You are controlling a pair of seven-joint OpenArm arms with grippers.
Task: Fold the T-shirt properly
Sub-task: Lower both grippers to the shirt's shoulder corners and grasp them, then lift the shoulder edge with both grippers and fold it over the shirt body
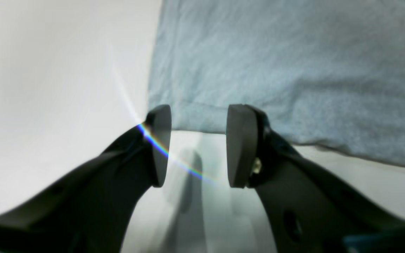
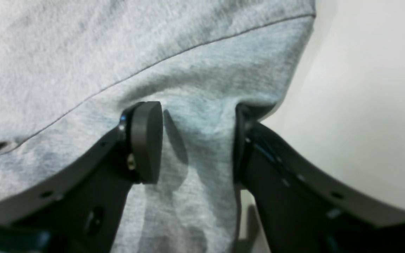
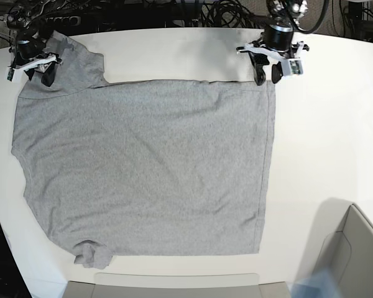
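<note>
**Operator:** Two grippers, both at the far edge of the white table (image 3: 336, 124). I see the T-shirt (image 3: 143, 167) spread flat and plain side up across the middle of it, not yet folded, with one sleeve (image 3: 90, 253) crumpled at the near edge.

**Second:** What are the fingers doing?

**Operator:** My left gripper (image 1: 198, 146) has its pads apart with only bare table between them; the shirt's hem corner (image 1: 195, 119) lies just beyond the tips, not gripped. My right gripper (image 2: 197, 142) is also spread, but the far sleeve (image 3: 74, 62) lies below its pads, with nothing between them. I judge it hovers over the fabric rather than pinching it.

**Second:** How will the cloth behave?

**Operator:** It looks like thin, soft jersey: light, limp, no stiffness at all. I expect it to drape and sag from any point I lift, and to drag wrinkles along the tabletop. It isn't fragile, though one layer could slip out of a loose pinch.

**Second:** Where would you take hold?

**Operator:** At the stitched edges: the hem corner on my left side, the sleeve seam (image 2: 160, 61) on my right. Doubled fabric there gives the pads more to bite.
</note>
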